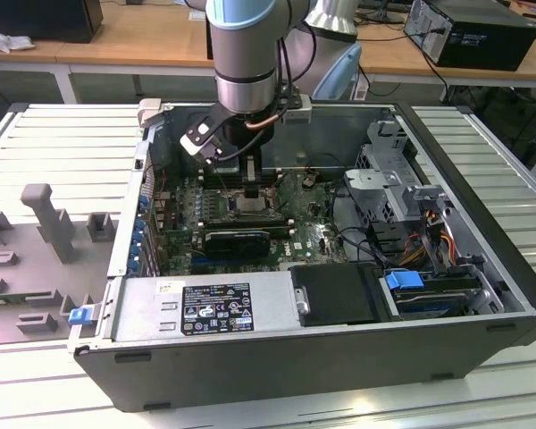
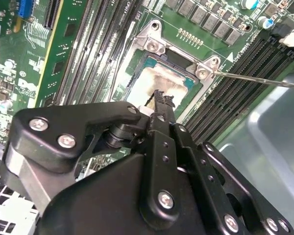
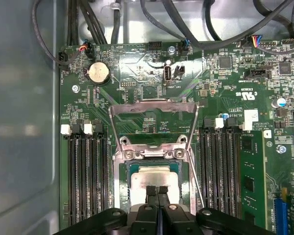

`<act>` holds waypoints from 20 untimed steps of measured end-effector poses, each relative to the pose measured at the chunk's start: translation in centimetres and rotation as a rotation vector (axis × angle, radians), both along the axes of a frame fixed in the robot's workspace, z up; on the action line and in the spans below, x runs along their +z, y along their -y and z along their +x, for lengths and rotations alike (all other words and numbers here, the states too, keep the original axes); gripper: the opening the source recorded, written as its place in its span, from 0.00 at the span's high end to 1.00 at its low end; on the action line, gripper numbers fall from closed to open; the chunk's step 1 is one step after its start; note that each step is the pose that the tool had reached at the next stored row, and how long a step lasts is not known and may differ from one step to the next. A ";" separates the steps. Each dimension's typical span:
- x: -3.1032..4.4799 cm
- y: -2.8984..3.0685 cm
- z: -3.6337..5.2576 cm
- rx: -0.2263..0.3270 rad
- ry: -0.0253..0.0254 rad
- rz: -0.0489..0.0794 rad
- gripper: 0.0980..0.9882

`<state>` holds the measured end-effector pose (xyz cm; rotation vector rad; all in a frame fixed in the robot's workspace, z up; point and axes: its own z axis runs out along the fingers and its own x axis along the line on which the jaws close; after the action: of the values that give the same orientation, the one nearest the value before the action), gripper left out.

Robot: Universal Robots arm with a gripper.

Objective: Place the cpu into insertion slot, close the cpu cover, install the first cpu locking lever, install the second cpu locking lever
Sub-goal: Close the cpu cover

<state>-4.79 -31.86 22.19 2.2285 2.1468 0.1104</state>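
The cpu [image 3: 154, 177], a silver-grey square with smeared paste on top, lies in the insertion slot [image 3: 123, 188] on the green board. It also shows as cpu [image 2: 152, 78] in the second wrist view. My gripper [image 3: 157, 190] hangs directly over the chip, its two black fingers pressed together with nothing between them. The tips are at or just above the chip's top. The cpu cover [image 3: 118, 128] stands tilted up and open beyond the slot. A thin locking lever [image 2: 257, 79] sticks out free beside the socket. In the exterior view the gripper [image 1: 253, 183] reaches down into the open computer case.
Long black memory slots [image 3: 85, 181] flank the socket on both sides. Black cables [image 3: 186, 29] run along the back of the board near a coin battery [image 3: 98, 72]. A drive cage [image 1: 397, 192] and the case walls [image 1: 482, 206] close in the exterior view's right.
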 end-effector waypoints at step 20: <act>4.21 0.06 4.16 -0.002 -0.0118 0.000 0.99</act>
<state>-0.62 -31.92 26.41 2.2373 2.1501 0.0976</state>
